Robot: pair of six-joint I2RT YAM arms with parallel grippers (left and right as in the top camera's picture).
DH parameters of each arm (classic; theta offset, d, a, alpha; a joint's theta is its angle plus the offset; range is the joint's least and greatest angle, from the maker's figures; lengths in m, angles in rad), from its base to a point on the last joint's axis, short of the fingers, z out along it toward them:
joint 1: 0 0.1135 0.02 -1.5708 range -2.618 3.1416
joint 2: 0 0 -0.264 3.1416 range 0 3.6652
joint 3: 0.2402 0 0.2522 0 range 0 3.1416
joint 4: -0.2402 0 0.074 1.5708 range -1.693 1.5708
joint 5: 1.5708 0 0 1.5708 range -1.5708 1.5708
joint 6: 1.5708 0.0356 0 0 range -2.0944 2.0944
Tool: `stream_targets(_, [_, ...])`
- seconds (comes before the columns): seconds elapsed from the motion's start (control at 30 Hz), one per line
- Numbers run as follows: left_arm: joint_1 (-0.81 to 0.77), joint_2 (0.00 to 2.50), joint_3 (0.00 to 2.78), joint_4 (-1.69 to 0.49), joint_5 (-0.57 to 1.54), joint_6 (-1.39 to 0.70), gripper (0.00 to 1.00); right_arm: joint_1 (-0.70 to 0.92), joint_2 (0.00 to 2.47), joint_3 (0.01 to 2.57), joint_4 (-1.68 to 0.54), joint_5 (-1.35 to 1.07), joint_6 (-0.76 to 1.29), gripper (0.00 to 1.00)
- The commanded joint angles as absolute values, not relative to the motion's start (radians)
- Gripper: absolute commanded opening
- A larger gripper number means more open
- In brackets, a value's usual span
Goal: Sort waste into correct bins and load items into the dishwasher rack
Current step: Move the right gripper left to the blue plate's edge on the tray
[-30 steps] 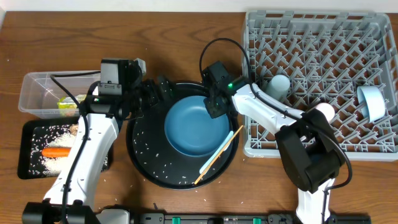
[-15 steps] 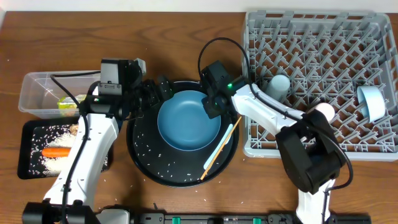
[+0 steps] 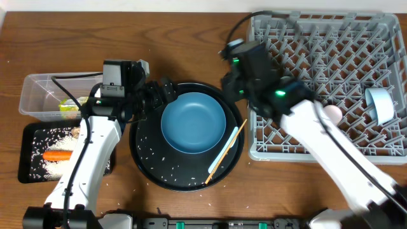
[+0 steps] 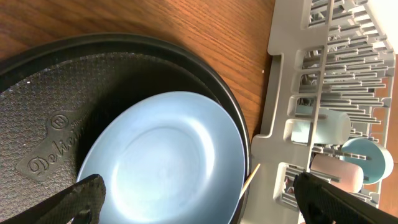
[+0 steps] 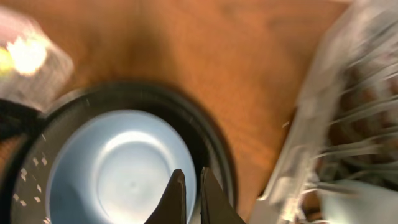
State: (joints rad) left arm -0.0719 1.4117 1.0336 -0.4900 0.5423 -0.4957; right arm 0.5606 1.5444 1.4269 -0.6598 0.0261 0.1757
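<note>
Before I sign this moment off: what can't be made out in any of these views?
- Right wrist view: motion blur smears the rack; its contents are unreadable.
- Overhead: the blurred right arm covers the rack's left and front parts; whatever sits beneath is hidden.
- Overhead: the left arm covers part of the clear tub and the black tray.
- Left wrist view: the frame's bottom edge cuts off the plate.

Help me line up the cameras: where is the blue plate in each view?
Overhead: blue plate at centre, on the round black tray.
Left wrist: plate lower middle.
Right wrist: plate lower left, blurred.
Shared landmark: the tray's dark rim curving around it, with the grey rack to its right.
</note>
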Motion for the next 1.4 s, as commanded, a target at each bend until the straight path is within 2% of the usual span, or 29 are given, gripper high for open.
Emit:
stream_targets(0.0, [-0.066,1.412,1.034,-0.489,0.530,-0.483,0.98,0.550,1.512,1.440,-0.685,0.041,0.199,0.01])
stream_targets(0.37, [-0.066,1.412,1.034,-0.489,0.530,-0.483,0.98,0.551,1.687,1.401,-0.742,-0.115,0.242,0.01])
stream_targets(0.83, [-0.066,1.412,1.034,-0.489,0.530,-0.483,0.98,0.564,1.743,1.401,-0.827,-0.091,0.599,0.01])
stream_targets(1.23, [-0.066,1.412,1.034,-0.489,0.530,-0.483,0.98,0.564,1.743,1.401,-0.878,-0.091,0.598,0.02])
stream_targets(1.33, [-0.066,1.412,1.034,-0.489,0.530,-0.483,0.98,0.564,1.743,1.401,-0.878,-0.092,0.597,0.28])
stream_targets(1.37, [-0.066,1.412,1.034,-0.489,0.530,-0.483,0.98,0.564,1.743,1.401,-0.878,-0.105,0.597,0.28])
